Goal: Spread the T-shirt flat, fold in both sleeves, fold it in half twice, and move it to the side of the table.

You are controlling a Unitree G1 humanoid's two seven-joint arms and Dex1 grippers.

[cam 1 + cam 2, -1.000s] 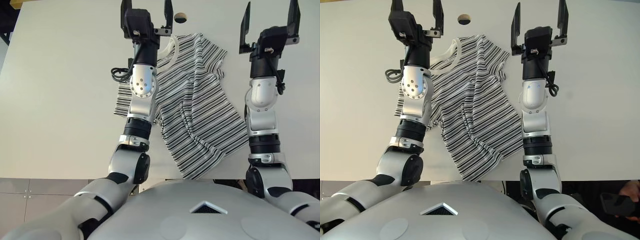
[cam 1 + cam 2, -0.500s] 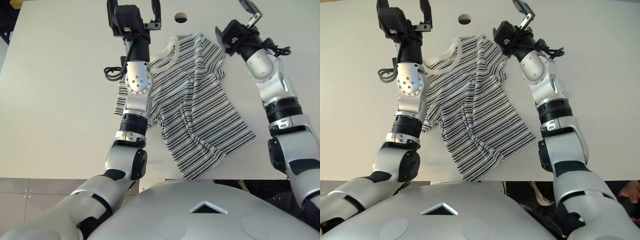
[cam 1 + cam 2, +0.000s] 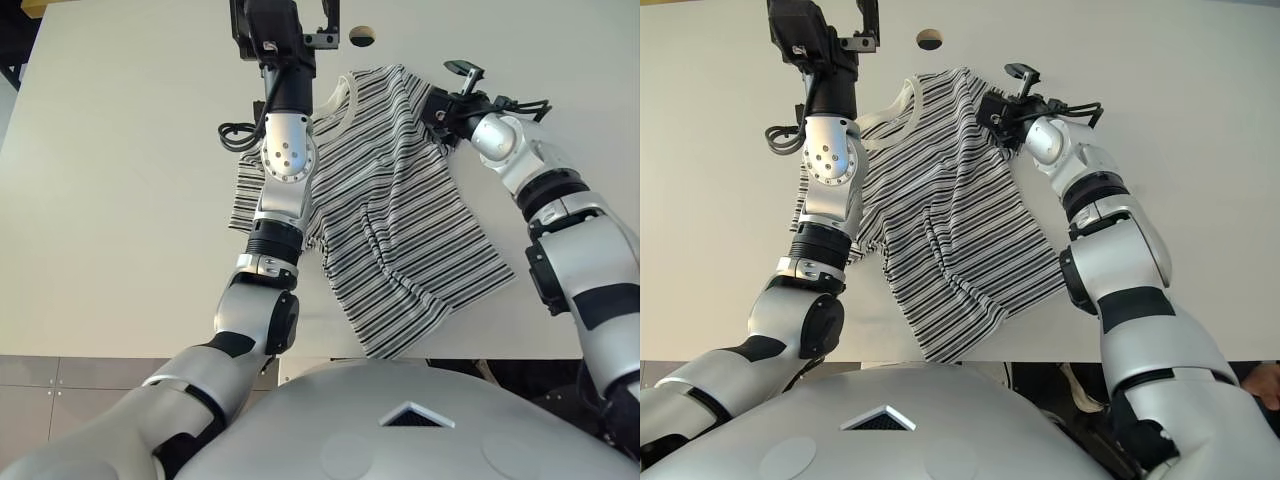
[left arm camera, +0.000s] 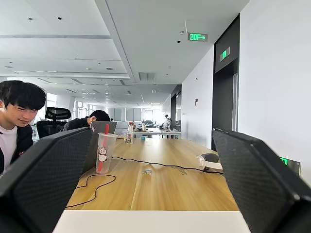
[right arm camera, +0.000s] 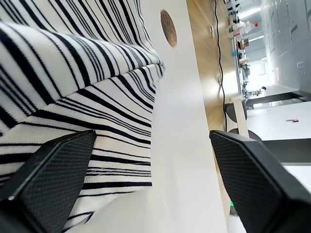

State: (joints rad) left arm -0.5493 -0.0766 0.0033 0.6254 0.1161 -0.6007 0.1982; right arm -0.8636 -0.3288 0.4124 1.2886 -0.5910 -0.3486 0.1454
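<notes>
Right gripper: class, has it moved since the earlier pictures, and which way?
Yes. The right gripper has swung toward the robot's left, closer to the round table hole, and down to the striped T-shirt sleeve.

1. A pale, plain surface [image 3: 120, 200] is stretching wide across the head view, bare on both flanks.
2. A black-and-white striped T-shirt [image 3: 400, 230] is lying on it, rumpled and slanting, with creases running down its middle.
3. The white collar [image 3: 345, 95] is pointing toward the far edge, while the hem [image 3: 400, 345] is reaching the near edge of the surface.
4. A small round brown opening [image 3: 360, 36] is sitting in the surface just beyond the collar, apart from the cloth.
</notes>
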